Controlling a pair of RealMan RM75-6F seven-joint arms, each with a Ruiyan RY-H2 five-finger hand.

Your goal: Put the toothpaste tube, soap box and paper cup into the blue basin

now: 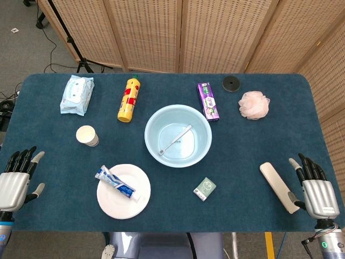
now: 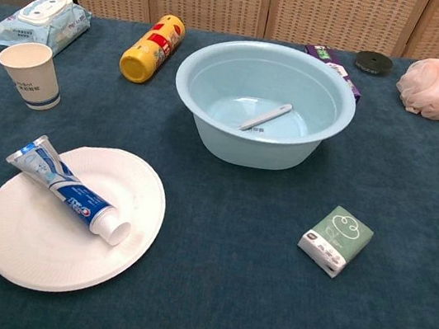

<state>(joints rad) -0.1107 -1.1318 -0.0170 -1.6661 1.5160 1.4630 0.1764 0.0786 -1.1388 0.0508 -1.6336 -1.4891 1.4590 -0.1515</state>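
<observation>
Three things have yet to go into the round pale-blue plastic basin (image 1: 202,154), which sits mid-surface on the dark blue felt-covered surface (image 1: 242,162) with only a slim white stick-like item (image 1: 175,140) lying in it.

Largest of the three is the blue-and-white toothpaste tube (image 1: 117,183), lying flat across a white paper plate (image 1: 126,208) in front of the basin and to its left. It looks light and soft-walled, likely to buckle if squeezed mid-body, so I would grip it across the firmer end near the cap, or lightly across its width.

Next is the white paper cup (image 1: 87,135), upright, left of the basin and beyond the plate. It is light, thin and easily crushed or tipped; a gentle wrap around its side should serve.

Smallest is the green-and-white soap box (image 1: 205,189), flat on the surface just in front of the basin, toward the right. It appears stiff and light; its low profile means pinching its two long edges.

The left hand (image 1: 16,181) hovers above the near left edge, fingers spread and holding nothing, well apart from cup and tube but nearer them than the other hand. The right hand (image 1: 315,186) hovers above the near right edge, likewise spread and empty, just beside a long cream-coloured flat case (image 1: 277,185), with the soap box well to its left.
</observation>
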